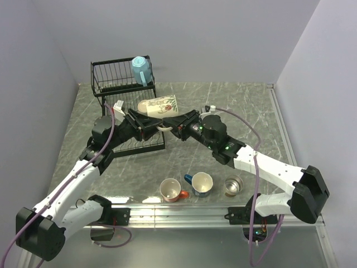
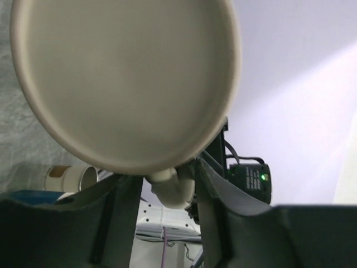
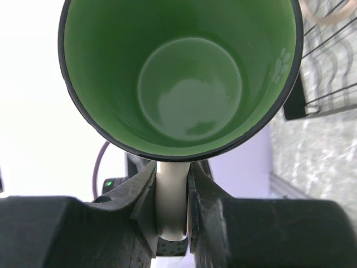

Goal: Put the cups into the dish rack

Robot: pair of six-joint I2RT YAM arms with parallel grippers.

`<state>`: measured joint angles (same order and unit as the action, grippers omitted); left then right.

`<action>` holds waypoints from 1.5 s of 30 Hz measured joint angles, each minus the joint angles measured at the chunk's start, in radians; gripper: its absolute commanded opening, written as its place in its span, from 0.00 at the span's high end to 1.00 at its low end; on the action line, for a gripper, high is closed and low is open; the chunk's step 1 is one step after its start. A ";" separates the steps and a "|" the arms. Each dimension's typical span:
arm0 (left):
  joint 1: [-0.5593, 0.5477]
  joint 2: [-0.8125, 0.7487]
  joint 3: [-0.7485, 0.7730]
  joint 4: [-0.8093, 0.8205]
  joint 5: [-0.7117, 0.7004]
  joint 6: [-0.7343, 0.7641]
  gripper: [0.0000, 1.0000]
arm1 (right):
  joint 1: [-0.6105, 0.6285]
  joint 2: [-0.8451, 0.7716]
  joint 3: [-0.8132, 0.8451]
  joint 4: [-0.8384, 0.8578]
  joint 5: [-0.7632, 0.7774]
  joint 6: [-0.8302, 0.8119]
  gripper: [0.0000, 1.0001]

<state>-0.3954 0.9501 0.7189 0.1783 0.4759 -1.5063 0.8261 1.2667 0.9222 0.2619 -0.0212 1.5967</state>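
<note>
Much is hidden. From my left wrist the cream mug [image 2: 122, 84] fills the view base-on. It is blurred and plain, and its top is cut off. Its looped handle [image 2: 173, 192] hangs between the fingers of my left gripper [image 2: 169, 181], which stand spread on either side of it with a sliver of gap.

From my right wrist I look into the same mug's mouth, which is glossy green inside with a dark rim and a pale paw print [image 3: 281, 61] near the lip. My right gripper [image 3: 171, 190] pinches the cream handle tight between black fingers.

From above, the mug lies on its side in the air between both grippers. It has a flower print on its wall and hangs over the right edge of the dish rack [image 1: 111, 84].

The rack is black wire with two tiers, and my arms hide part of the lower one. A light blue mug [image 1: 140, 70] sits at the right end of its upper shelf.

Well in front of the rack stand an orange-red mug [image 1: 170, 190], a dark blue mug [image 1: 201, 184] that is cream inside, and a small shiny metal cup [image 1: 234, 185].

The table [image 1: 251, 111] is grey-green with pale veins like marble. Plain lavender-grey walls [image 1: 223, 39] close three sides.
</note>
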 measured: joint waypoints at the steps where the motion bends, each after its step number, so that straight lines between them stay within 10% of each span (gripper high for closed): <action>1: 0.000 0.004 0.000 -0.006 0.000 0.003 0.56 | 0.010 0.006 0.000 0.011 0.006 0.015 1.00; 5: 0.001 0.008 0.006 -0.011 -0.018 0.011 0.62 | 0.028 0.038 -0.006 0.057 0.040 0.072 1.00; 10: 0.004 0.008 0.008 -0.033 -0.041 -0.017 0.99 | 0.036 0.060 -0.015 0.096 0.070 0.122 1.00; 18: 0.006 0.009 0.110 -0.185 -0.066 0.012 0.99 | 0.058 0.065 -0.018 0.156 0.115 0.126 1.00; 23: -0.003 0.007 0.199 -0.367 -0.092 0.129 0.99 | 0.070 0.061 -0.049 0.193 0.114 0.148 0.56; 26: -0.012 -0.007 0.212 -0.458 -0.103 0.199 1.00 | 0.080 0.055 -0.065 0.196 0.105 0.152 0.50; 45: 0.024 -0.111 0.211 -0.762 -0.293 0.380 0.99 | 0.119 0.215 -0.069 0.261 -0.069 0.161 0.45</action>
<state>-0.3717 0.8387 0.9302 -0.5838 0.1829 -1.1259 0.9447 1.4815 0.8528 0.5228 -0.0898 1.7573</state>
